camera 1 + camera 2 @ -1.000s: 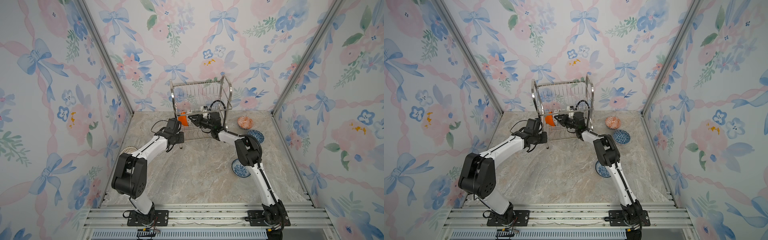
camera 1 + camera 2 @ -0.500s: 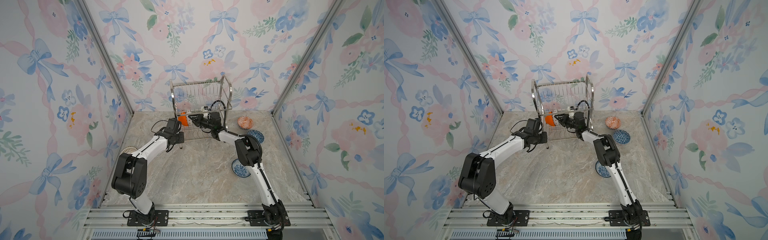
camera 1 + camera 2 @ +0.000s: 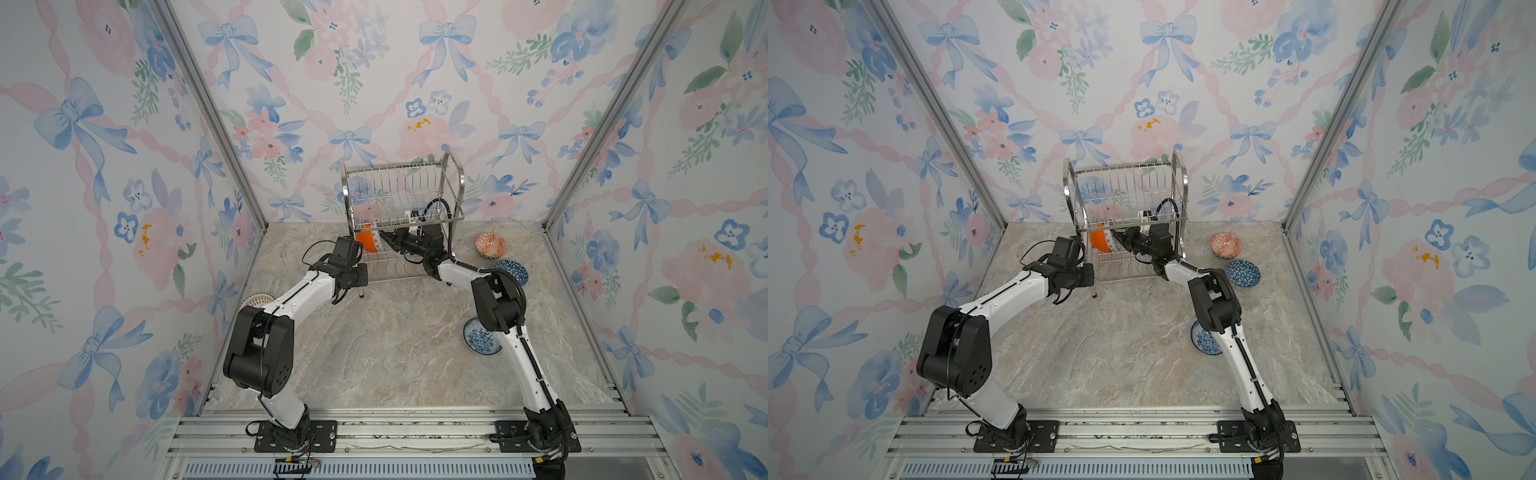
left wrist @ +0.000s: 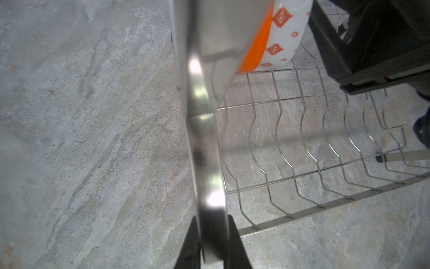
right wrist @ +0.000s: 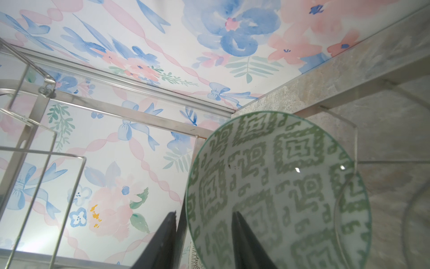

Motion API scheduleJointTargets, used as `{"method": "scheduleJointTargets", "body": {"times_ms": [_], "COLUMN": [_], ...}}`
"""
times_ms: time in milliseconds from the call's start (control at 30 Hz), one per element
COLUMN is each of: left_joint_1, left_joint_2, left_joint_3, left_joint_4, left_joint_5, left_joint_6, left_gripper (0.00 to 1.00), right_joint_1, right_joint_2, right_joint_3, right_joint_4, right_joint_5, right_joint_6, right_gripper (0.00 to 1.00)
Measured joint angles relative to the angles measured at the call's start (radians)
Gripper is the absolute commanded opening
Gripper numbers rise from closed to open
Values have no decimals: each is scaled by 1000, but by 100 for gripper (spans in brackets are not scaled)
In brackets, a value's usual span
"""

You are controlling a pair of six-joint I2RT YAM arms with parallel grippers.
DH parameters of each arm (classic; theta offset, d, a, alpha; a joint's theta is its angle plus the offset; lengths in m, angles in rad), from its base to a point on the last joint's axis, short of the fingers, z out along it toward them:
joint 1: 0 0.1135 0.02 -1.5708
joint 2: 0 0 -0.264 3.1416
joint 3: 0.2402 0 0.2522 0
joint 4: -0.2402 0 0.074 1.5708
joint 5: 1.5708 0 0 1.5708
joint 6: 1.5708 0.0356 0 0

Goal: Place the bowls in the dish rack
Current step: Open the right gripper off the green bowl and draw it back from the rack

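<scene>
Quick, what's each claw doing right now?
Left gripper: shut on the rack side frame.
Right gripper: open, straddling the green bowl rim.

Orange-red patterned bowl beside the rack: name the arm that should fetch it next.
Right, probably: the orange-red patterned bowl lies nearest that arm, while the left gripper is clamped on the dish rack frame.

Grey marble tabletop (image 3: 395, 332), floral bow-patterned walls (image 3: 374, 62), aluminium corner posts (image 3: 212, 116), slotted metal rail in front (image 3: 395, 428)
</scene>
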Motion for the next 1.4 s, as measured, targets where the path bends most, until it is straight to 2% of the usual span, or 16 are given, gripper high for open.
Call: {"method": "scheduleJointTargets", "body": {"times_ms": [867,1133,1400], "left_joint_1": [0,0,0], "left_joint_2": [64,69,70], "left_joint_3": [80,87,88], "left_joint_4": [-31,-30,-29], "left_joint_5": [-18,-19,-17], "left_joint_6": [-26,-29,-30], "left_gripper": [0,0,0], "right_joint_1": [15,22,42], "right_joint_2": [-259,-317,-402], "right_joint_3": [-415,-499,-597], "right_joint_4": [142,160,166], "right_joint_5": [40,24,0], "right_joint_6": [48,64,63], "right_gripper": [51,57,67]}}
